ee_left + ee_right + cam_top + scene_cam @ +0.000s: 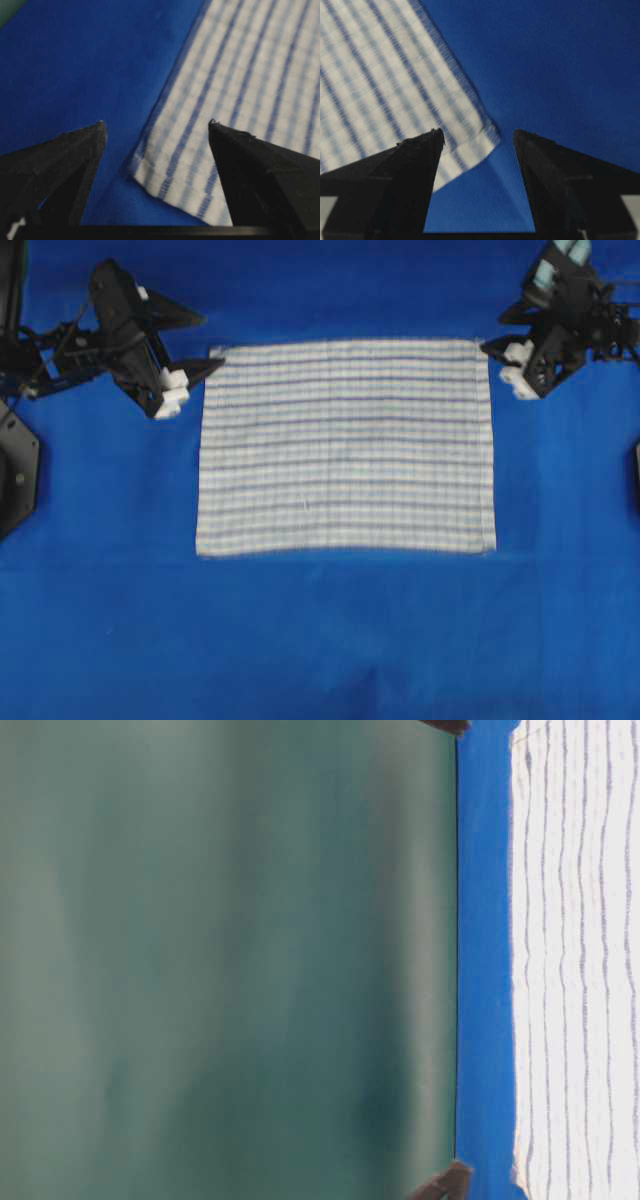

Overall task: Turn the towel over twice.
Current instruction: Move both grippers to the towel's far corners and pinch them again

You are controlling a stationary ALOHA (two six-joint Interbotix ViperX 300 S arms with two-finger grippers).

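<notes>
We see the towel (346,447) lying flat and spread out on the blue sheet (320,640), its stripes running across it and its hemmed edges showing all round.

Our left gripper (200,345) sits at the towel's far left corner with its fingers spread wide and nothing between them. In the left wrist view that corner (150,177) lies in the gap of the gripper (156,122): one finger (75,155) is over the bare sheet, the other (250,165) over the striped cloth. The tips do not touch the fabric.

Our right gripper (497,328) is at the towel's far right corner, likewise spread wide and holding nothing. In the right wrist view the corner (482,142) pokes into the gap of the gripper (479,131), with one finger (405,170) over the cloth and the other (555,175) over the sheet.

In the table-level view the towel (580,960) lies flat on the sheet (485,960), with two dark tips (440,1185) beyond its far edge.
</notes>
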